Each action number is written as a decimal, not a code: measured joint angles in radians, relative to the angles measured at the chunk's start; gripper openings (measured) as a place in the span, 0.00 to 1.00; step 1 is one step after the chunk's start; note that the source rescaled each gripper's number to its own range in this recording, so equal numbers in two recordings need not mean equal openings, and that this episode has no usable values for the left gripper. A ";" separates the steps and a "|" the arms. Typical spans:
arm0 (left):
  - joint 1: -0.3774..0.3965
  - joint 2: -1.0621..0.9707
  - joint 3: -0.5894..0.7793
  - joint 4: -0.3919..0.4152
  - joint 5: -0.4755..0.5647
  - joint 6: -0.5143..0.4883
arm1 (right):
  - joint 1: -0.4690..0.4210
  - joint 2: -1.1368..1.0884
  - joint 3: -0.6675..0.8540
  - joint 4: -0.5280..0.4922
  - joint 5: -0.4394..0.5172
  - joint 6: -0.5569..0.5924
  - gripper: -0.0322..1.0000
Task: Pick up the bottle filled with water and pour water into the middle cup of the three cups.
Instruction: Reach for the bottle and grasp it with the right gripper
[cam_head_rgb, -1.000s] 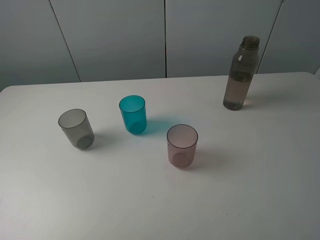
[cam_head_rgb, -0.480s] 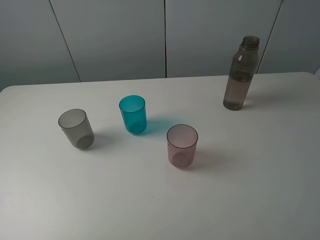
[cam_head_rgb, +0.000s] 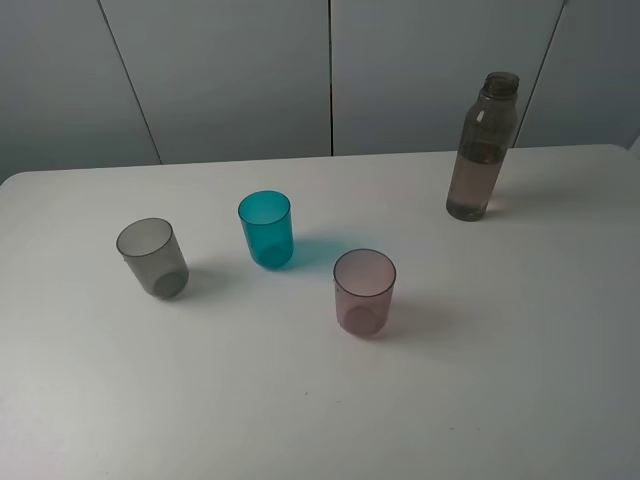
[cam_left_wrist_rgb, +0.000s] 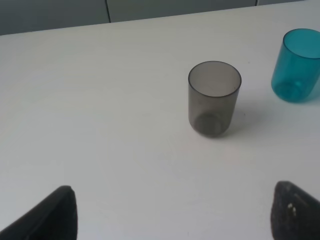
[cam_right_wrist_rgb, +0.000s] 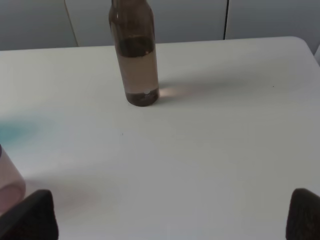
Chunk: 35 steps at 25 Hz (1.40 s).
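Note:
The smoky brown-grey bottle (cam_head_rgb: 482, 146) stands upright at the table's back right, partly filled with water; it also shows in the right wrist view (cam_right_wrist_rgb: 134, 53). The teal middle cup (cam_head_rgb: 266, 229) stands between the smoky grey cup (cam_head_rgb: 153, 257) and the pinkish-mauve cup (cam_head_rgb: 364, 291). The left wrist view shows the grey cup (cam_left_wrist_rgb: 214, 98) and the teal cup (cam_left_wrist_rgb: 298, 65). My left gripper (cam_left_wrist_rgb: 172, 215) is open, well short of the grey cup. My right gripper (cam_right_wrist_rgb: 170, 220) is open, well short of the bottle. Neither arm shows in the exterior view.
The white table (cam_head_rgb: 500, 380) ends at a grey panelled wall (cam_head_rgb: 230, 70) behind. An edge of the mauve cup (cam_right_wrist_rgb: 7, 180) shows in the right wrist view.

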 joint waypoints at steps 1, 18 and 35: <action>0.000 0.000 0.000 0.000 0.000 0.000 | 0.000 0.031 -0.017 0.000 0.003 0.000 0.97; 0.000 0.000 0.000 0.000 0.000 0.000 | 0.000 0.693 -0.296 0.002 -0.217 0.004 0.97; 0.000 0.000 0.000 0.000 0.000 0.000 | 0.207 1.010 0.039 0.031 -1.031 -0.163 0.97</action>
